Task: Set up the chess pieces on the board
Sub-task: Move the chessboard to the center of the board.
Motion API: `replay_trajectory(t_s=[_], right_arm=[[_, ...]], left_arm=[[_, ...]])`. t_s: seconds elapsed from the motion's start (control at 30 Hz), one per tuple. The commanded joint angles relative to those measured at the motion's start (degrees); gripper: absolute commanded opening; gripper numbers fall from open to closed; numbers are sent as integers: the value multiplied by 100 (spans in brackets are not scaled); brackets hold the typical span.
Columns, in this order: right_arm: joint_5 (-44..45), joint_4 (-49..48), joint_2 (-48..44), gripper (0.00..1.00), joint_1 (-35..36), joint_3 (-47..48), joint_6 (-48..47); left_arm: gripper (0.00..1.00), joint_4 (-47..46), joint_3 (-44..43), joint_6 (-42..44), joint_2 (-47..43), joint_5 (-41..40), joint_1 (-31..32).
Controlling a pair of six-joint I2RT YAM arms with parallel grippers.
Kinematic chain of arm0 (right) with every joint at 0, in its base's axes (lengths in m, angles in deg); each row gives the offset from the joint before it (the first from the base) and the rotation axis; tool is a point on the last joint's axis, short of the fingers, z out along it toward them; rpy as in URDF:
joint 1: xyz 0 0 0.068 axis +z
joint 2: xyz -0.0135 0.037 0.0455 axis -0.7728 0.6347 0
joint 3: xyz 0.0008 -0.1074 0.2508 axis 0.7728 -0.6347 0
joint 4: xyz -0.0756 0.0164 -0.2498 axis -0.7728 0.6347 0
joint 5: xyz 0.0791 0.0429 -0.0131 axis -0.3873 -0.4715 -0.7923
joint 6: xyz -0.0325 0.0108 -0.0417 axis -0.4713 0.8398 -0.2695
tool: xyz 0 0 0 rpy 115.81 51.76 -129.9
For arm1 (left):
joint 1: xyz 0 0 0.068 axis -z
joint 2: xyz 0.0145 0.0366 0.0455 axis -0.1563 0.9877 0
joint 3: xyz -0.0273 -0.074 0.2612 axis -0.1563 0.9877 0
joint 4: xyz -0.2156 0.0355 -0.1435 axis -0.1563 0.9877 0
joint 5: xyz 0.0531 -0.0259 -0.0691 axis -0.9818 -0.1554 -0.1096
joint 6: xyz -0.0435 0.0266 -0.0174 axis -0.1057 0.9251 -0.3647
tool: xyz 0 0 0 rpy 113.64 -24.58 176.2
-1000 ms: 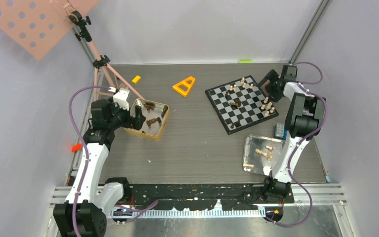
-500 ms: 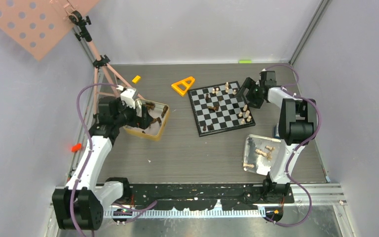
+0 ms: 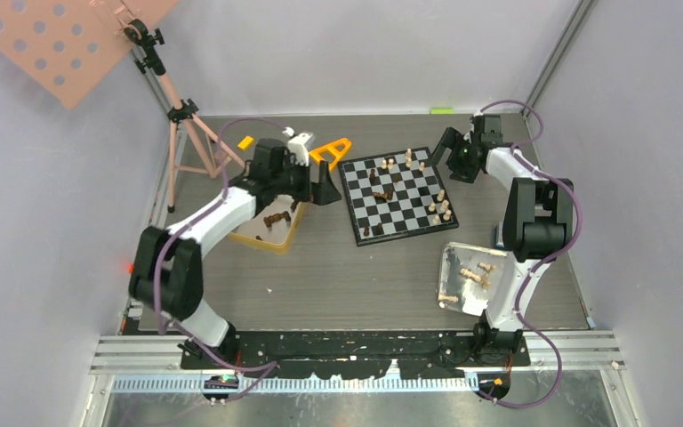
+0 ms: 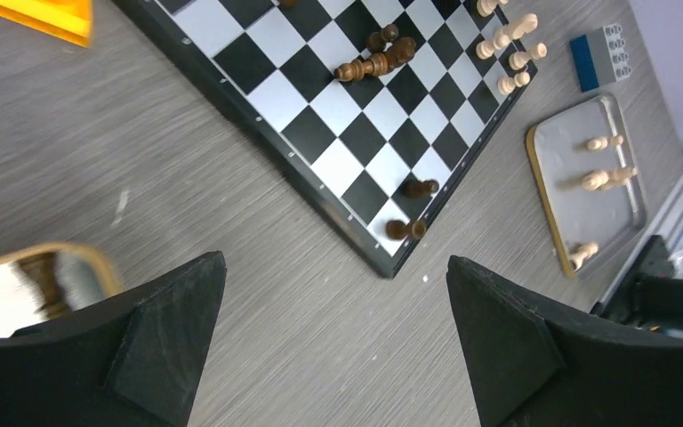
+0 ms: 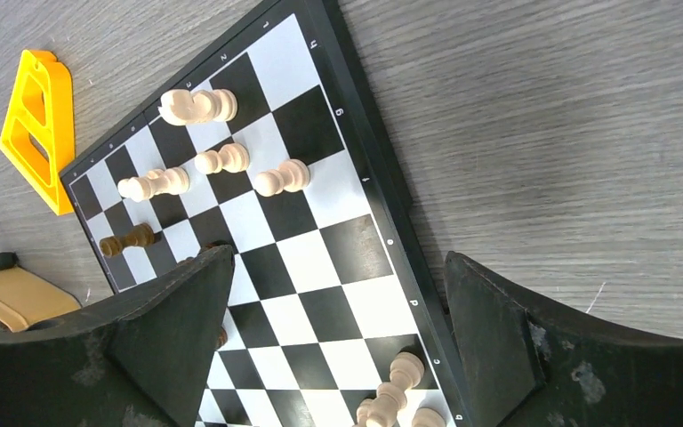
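Board [image 3: 397, 195] on grey wood-grain table [image 3: 356, 271], lilac walls [image 3: 365, 53], left claw [image 4: 334, 262] wide, right claw [image 5: 338, 256] wide

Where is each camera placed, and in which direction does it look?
Top: above and behind, looking down at the table; both arms show.
Left wrist: looks down at the chessboard corner and tray; open left end effector shows.
Right wrist: over the chessboard's edge; open right end effector shows.
Shared: both wrist views see the chessboard.

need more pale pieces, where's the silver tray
Top view: the silver tray sits right of centre, between the board and the near edge, holding pale chess pieces.
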State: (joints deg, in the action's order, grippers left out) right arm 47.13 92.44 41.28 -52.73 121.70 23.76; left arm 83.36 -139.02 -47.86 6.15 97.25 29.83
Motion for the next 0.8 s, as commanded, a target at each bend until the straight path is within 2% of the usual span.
replay_trajectory(t_s=[0.0,0.17,0.43,0.63,0.77], right_arm=[[-149,90,-10,94,-24,59,-230],[-335,95,-75,94,-24,-197,-375],[-886,102,-80,94,-24,-561,-460],[-1313,91,-216,94,-3,-829,-564],[-1549,94,-369,94,61,-1077,-649]], left_arm=[[98,-704,-497,-1179,997,66,216],[98,-764,-898,-1615,1739,-256,483],[98,-520,-1194,-1852,2386,-890,904],[98,-472,-1163,-1852,2533,-759,1090],[98,-441,-761,-1660,2167,-725,1090]])
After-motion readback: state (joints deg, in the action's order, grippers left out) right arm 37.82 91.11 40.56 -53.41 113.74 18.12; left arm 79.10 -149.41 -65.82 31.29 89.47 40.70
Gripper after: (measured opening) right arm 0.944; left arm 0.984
